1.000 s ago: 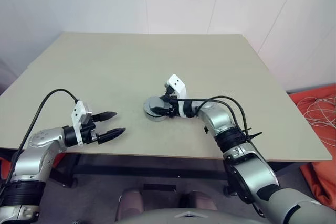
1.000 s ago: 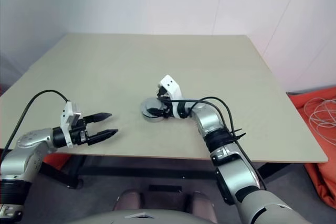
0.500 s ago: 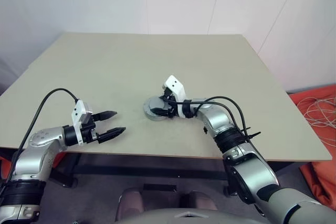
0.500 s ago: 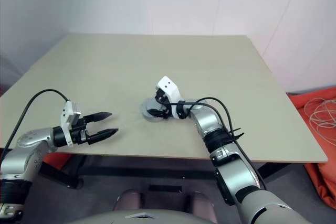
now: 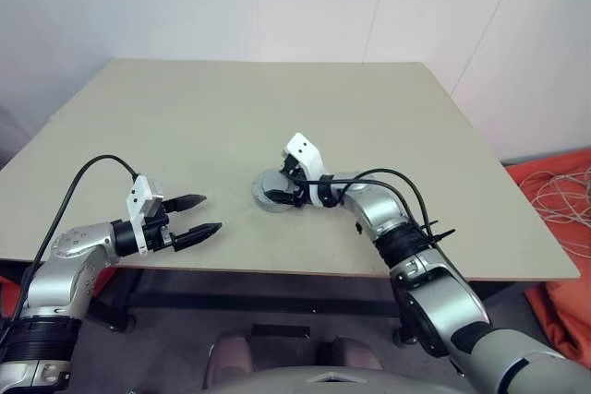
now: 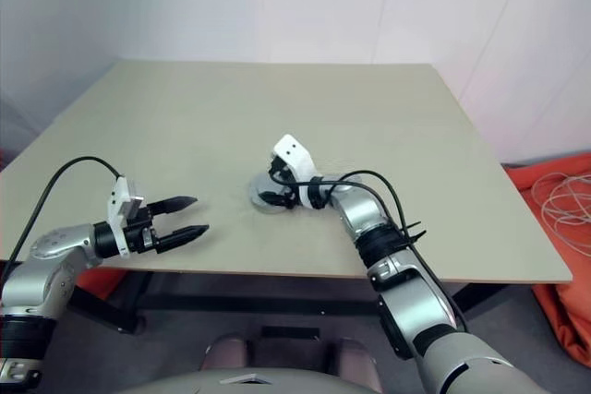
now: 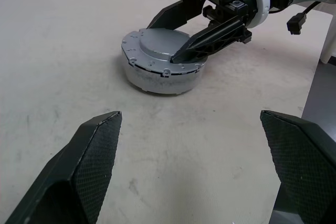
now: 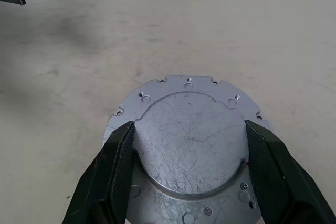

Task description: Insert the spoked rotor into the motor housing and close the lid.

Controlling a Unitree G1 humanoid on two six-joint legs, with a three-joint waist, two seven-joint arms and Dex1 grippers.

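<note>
Head stereo pair looking down over the table [image 5: 185,117], right wrist camera close on the lid [image 7: 160,51], left one farther off.

I count one lid [image 7: 160,56] sitting grey face up on the one desk [image 5: 231,117]. I count two end effectors, the left end effector [image 5: 192,218] and the right end effector [image 7: 181,32], each with two black fingers.
</note>
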